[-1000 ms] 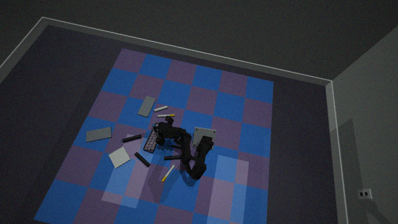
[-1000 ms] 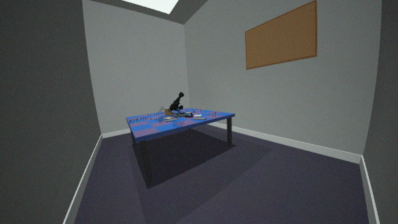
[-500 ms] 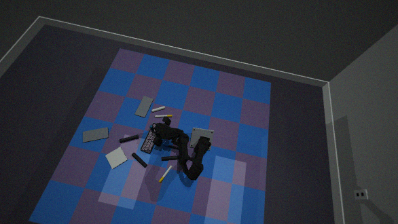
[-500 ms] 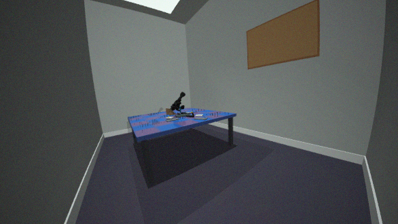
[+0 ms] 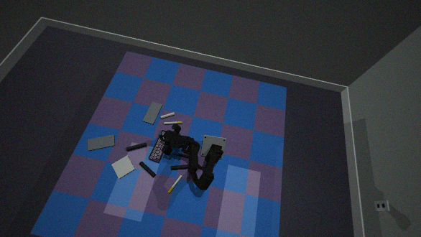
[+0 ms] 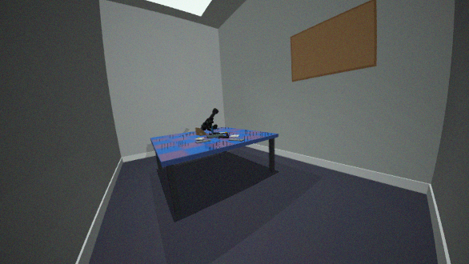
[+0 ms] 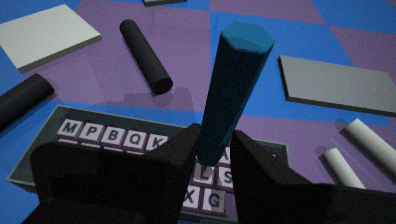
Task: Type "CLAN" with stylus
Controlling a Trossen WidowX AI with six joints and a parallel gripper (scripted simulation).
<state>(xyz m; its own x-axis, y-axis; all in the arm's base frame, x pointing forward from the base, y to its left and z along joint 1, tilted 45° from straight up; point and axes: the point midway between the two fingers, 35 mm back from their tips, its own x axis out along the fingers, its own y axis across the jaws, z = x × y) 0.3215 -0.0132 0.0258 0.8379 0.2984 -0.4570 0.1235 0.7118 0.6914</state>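
Observation:
The keyboard point(image 5: 155, 154) point(image 7: 44, 131) lies on the table under the gripper, with pale lettered keys. My gripper point(image 7: 215, 134) is shut on the blue six-sided stylus point(image 7: 232, 82), which stands steeply between the fingers. The stylus's lower end is at the upper edge of the L key point(image 7: 206, 172), which looks darker than its neighbours. I cannot tell whether it is pressed. The A key point(image 7: 224, 154) is partly covered just right of the stylus, and the S key point(image 7: 228, 175) is right of L. The fingers hide several middle keys; C and N cannot be made out.
Black cylinders point(image 5: 136, 146) point(image 7: 146, 57) and a white square block point(image 5: 123, 166) point(image 7: 49, 37) lie beyond the keyboard. A grey slab point(image 5: 152, 113) point(image 7: 337, 86) and white sticks point(image 5: 167, 115) point(image 7: 342, 169) lie to its right in the wrist view. Another grey slab point(image 5: 101, 142) lies farther out.

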